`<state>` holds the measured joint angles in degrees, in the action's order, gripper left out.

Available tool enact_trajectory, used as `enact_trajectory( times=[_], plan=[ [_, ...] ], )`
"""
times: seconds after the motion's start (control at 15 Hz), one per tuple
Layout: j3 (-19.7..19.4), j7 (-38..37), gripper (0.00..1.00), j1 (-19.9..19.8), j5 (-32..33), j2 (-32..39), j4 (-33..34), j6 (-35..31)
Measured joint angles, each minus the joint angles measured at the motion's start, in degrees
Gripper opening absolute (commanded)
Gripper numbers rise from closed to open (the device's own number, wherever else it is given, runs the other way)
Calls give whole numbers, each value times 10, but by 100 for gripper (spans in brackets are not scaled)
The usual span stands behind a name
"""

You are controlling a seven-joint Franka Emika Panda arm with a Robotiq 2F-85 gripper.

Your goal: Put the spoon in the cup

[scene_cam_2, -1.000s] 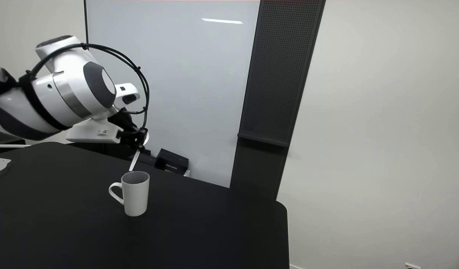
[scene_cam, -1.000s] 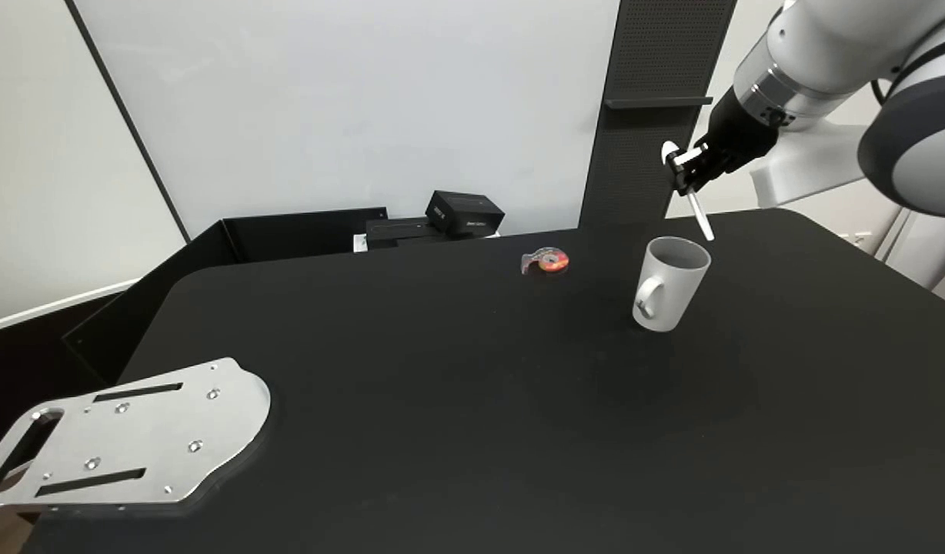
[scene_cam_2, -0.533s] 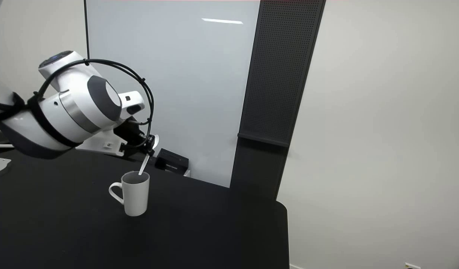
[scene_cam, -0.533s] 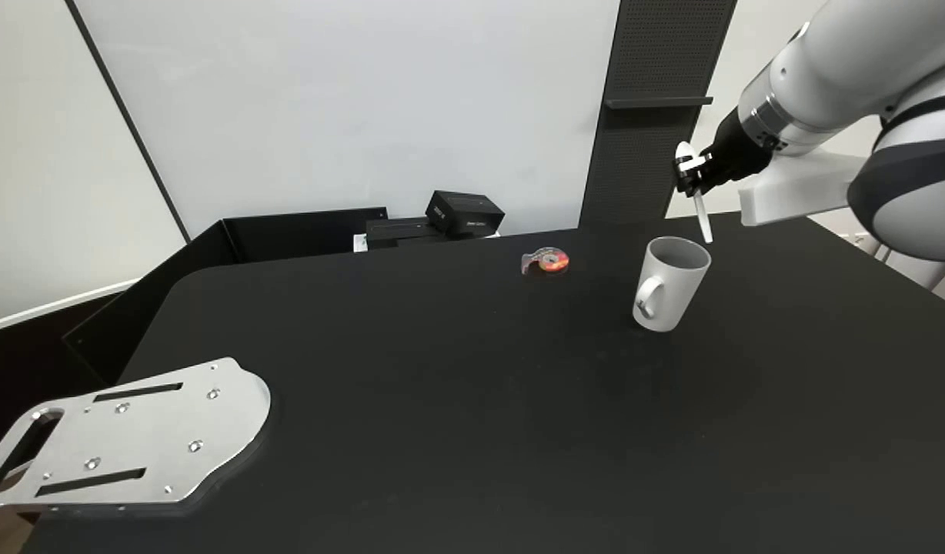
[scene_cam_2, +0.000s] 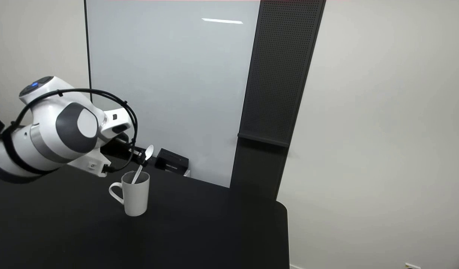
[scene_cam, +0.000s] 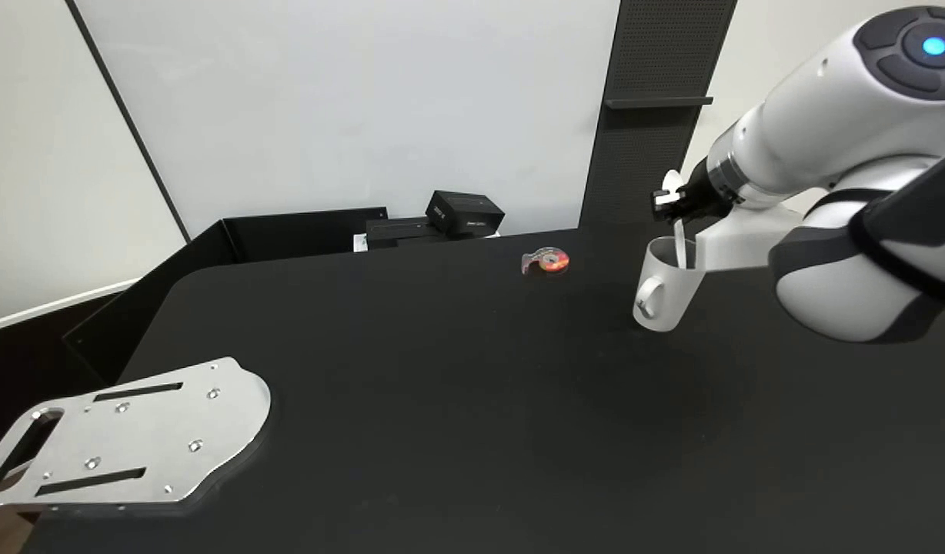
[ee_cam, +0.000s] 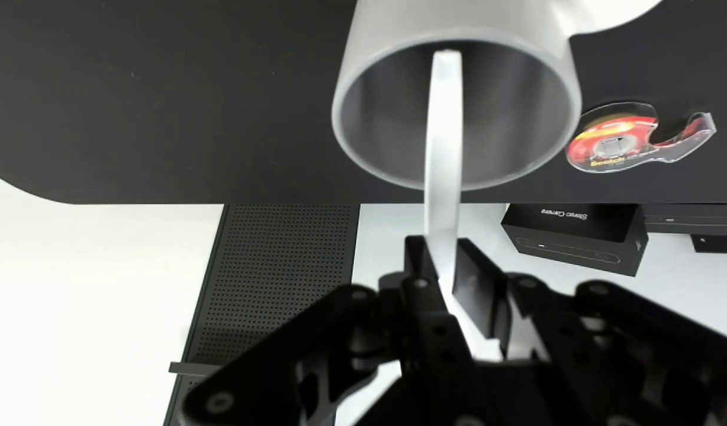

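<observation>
The white cup stands upright on the black table in both exterior views point(scene_cam: 657, 300) point(scene_cam_2: 136, 198). The wrist view shows its wall point(ee_cam: 399, 23) and its open mouth. My gripper is just above the cup's rim in both exterior views point(scene_cam: 662, 201) point(scene_cam_2: 142, 158). In the wrist view its fingers point(ee_cam: 439, 254) are shut on the white spoon point(ee_cam: 444, 136). The spoon is held bowl up, slightly tilted, in both exterior views point(scene_cam: 680, 245) point(scene_cam_2: 149, 151). The handle's lower end is inside the cup's mouth. Whether it touches the cup's bottom is hidden.
A red tape dispenser point(scene_cam: 551, 260) lies on the table point(scene_cam: 442, 369) near the back edge, close to the cup; it also shows in the wrist view point(ee_cam: 612, 142). Black boxes point(scene_cam: 465, 214) stand behind the table. A silver metal plate point(scene_cam: 157, 431) lies at the table's near left corner in the first exterior view.
My gripper has moved down with the spoon. The handle's lower end has gone from above the cup's rim to inside its mouth. The cup has not moved.
</observation>
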<state>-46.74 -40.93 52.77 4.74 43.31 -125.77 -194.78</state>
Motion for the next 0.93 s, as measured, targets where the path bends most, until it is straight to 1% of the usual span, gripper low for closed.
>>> enact_trajectory(
  times=[0.07,0.13,0.33,0.47,0.53,0.67,0.73,0.8,0.93],
  plan=[
    [11,31,41,3,-54,8,-1,-3],
    [22,61,42,5,-102,15,-1,-5],
    [51,137,60,6,-209,22,0,-6],
    [59,174,74,8,-253,22,1,-6],
    [59,189,82,11,-268,22,1,-6],
    [49,197,94,21,-272,22,2,-2],
    [40,200,98,29,-271,21,2,3],
    [29,205,100,38,-271,19,2,11],
    [11,222,100,55,-262,6,2,41]
  ],
)
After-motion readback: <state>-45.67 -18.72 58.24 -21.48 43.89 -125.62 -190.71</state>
